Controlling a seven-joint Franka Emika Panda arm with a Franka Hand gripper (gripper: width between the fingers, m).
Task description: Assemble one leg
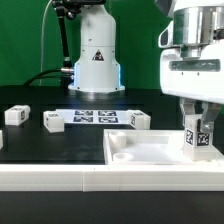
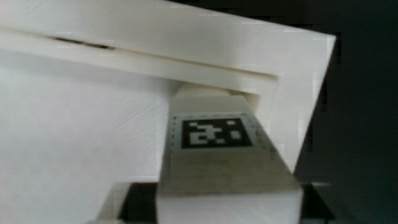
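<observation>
My gripper (image 1: 197, 122) is shut on a leg (image 1: 198, 140), a small white oblong block with black-and-white tags. It holds the leg upright over the large white tray-like panel (image 1: 140, 152), at that panel's corner on the exterior view's right. In the wrist view the leg (image 2: 217, 150) runs out from between the dark fingers (image 2: 143, 200) of my gripper (image 2: 222, 208), and its far end meets the panel's raised rim (image 2: 160, 62). Whether the leg's end sits in a socket is hidden. Four more legs (image 1: 15, 115) (image 1: 53, 121) (image 1: 139, 121) lie loose on the black table.
The marker board (image 1: 95, 117) lies flat on the table behind the panel. The robot base (image 1: 95, 60) stands at the back. A white ledge (image 1: 60, 178) runs along the table's front edge.
</observation>
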